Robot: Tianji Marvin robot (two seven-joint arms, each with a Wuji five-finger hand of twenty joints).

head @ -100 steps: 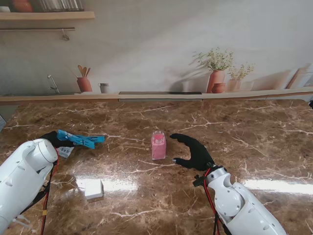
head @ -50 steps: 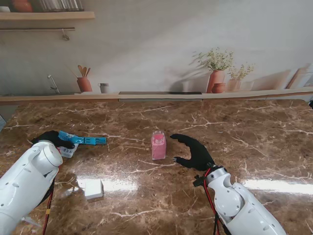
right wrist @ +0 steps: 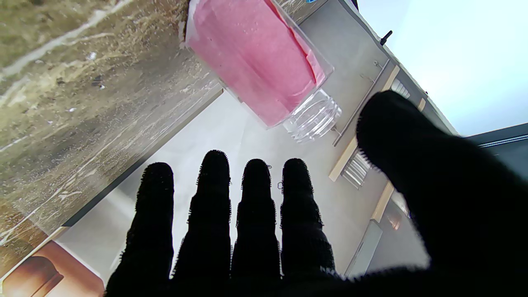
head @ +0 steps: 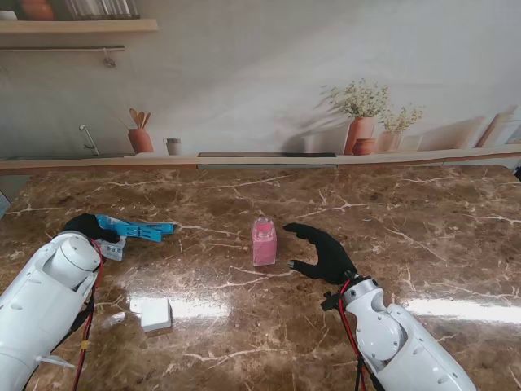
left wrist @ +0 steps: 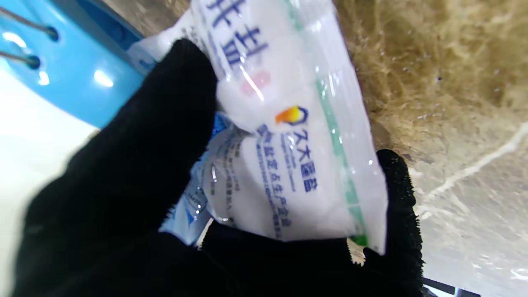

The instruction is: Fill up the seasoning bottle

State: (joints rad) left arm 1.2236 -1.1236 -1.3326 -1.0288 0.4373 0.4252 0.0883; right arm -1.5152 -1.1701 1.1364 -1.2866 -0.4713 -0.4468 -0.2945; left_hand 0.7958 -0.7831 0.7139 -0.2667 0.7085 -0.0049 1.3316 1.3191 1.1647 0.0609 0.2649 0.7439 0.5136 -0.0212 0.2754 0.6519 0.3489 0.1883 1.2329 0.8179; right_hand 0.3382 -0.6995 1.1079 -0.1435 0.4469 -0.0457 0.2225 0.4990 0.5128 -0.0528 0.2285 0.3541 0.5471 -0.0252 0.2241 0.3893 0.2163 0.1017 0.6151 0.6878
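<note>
At the far left of the brown marbled bench [head: 391,212], the black-gloved left hand [head: 88,227] has its fingers [left wrist: 165,123] closed around a soft white plastic seasoning bag with blue printing [left wrist: 288,136]. The blue plastic clip-like tool [head: 134,230] lies just beside that grip; whether it is attached to the bag cannot be told. Nearer to the robot, a small white box-shaped object [head: 155,313] sits on the bench, apart from everything else.

At the middle stands the clear square seasoning bottle with pink contents [head: 264,241], upright and with its neck uncovered, as the right wrist view shows. Just to its right, the black-gloved right hand [head: 321,252] is spread open, curved toward the bottle but not touching it, holding nothing.

As a judgement, the task is at an early stage: the refill bag is secured, yet it remains well apart from the bottle. Carrying the bag over, steadying the bottle and pouring are all left.
</note>
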